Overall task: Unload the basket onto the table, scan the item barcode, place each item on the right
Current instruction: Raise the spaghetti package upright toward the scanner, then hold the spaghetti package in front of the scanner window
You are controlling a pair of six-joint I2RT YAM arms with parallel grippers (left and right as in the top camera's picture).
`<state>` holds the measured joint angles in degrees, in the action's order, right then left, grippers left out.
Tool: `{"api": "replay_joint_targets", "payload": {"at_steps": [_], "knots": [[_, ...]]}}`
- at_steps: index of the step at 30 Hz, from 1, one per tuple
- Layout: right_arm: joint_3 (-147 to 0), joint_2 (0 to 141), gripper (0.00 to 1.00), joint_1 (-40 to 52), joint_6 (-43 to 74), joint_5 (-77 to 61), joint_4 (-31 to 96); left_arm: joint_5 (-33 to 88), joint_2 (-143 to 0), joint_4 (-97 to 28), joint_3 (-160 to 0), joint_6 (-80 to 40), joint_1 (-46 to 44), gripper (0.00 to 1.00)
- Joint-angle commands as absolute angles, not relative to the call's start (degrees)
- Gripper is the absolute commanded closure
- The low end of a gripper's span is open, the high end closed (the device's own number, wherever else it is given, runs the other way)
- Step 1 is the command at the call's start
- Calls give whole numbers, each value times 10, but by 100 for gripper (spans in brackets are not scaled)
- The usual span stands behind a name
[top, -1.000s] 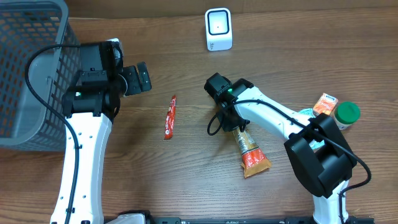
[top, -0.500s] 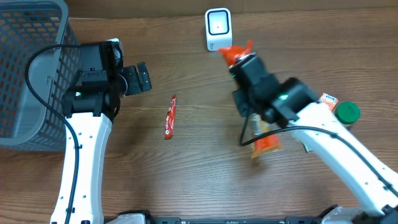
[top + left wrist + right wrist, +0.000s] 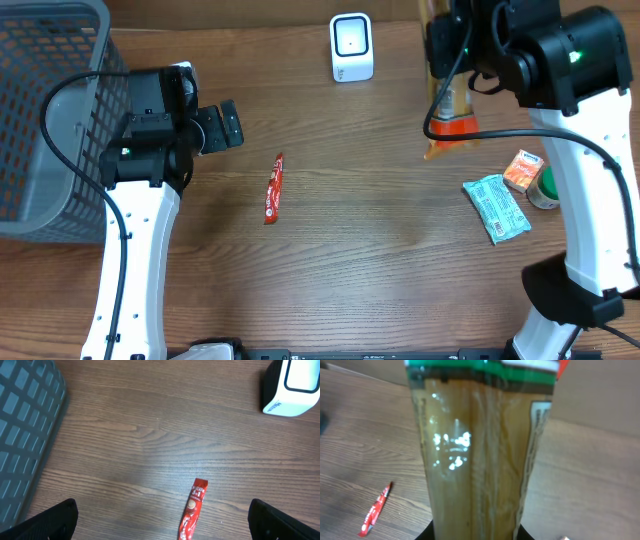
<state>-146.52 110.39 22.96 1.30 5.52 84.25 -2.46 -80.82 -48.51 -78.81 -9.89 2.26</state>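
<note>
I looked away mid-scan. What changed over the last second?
The right gripper, already shut on the noodle packet, lifted it off the table and carried it back, to the right of the scanner. The open left gripper, red sachet and basket stayed put.

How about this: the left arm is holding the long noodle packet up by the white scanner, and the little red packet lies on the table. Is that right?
Not quite. The overhead view shows the right arm holding the long noodle packet up by the white scanner; the left arm has open, empty jaws. The little red packet does lie on the table.
</note>
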Motion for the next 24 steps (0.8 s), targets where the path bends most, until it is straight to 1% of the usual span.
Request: {"api": "replay_joint_targets", "payload": {"at_steps": [1, 5, 10, 12, 15, 18, 21, 24], "knots": [[-1488, 1171, 97, 237, -37, 54, 805, -32, -812, -484, -791, -92, 22, 0], [-1488, 1228, 97, 245, -77, 106, 750, -32, -812, -484, -791, -92, 22, 0], [-1488, 1293, 96, 259, -157, 141, 660, -32, -812, -484, -791, -92, 22, 0], [-1487, 1316, 97, 270, -196, 176, 615, -32, -812, -484, -791, -92, 22, 0], [-1483, 1350, 96, 290, -249, 266, 528, -32, -812, -484, -791, -92, 22, 0], [-1481, 1378, 97, 306, -316, 318, 451, -32, -812, -484, -791, -92, 22, 0], [-1481, 1399, 96, 316, -358, 349, 386, -32, -812, -484, -791, -92, 22, 0], [-1481, 1416, 96, 322, -408, 351, 330, -32, -812, -484, -791, -92, 22, 0]]}}
